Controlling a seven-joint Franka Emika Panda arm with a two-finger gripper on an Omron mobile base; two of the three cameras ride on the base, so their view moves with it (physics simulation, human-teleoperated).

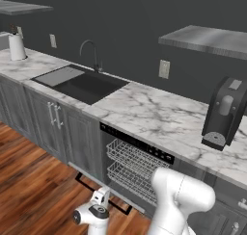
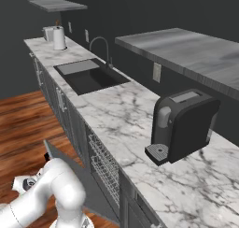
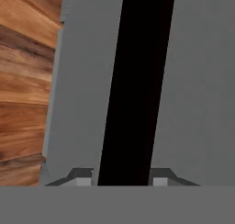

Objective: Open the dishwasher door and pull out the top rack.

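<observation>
— Low in the left base view, where is the dishwasher door [image 1: 103, 193]?

— Swung only partly down, lower centre of the frame. Its black bar handle [image 3: 135, 85] runs up the middle of the hand view, between the gripper [image 3: 121, 181] fingertips [image 3: 83, 182]. Whether they are clenched on it I cannot tell.

— And the top rack [image 1: 137, 158]?

— Inside the opening, under the control strip [image 1: 136, 143], seemingly not pulled out, with a lower rack [image 1: 129, 178] beneath.

— Risks?

— Probably pressing on past the door's travel would strain the hinge; a careless retreat could snag the bar.

— Anything in the way?

— The lowered door lies between arm and rack. The sink [image 1: 84, 84], faucet [image 1: 91, 53] and coffee machine [image 1: 224, 113] stay well apart, on the counter [image 1: 159, 111].
</observation>
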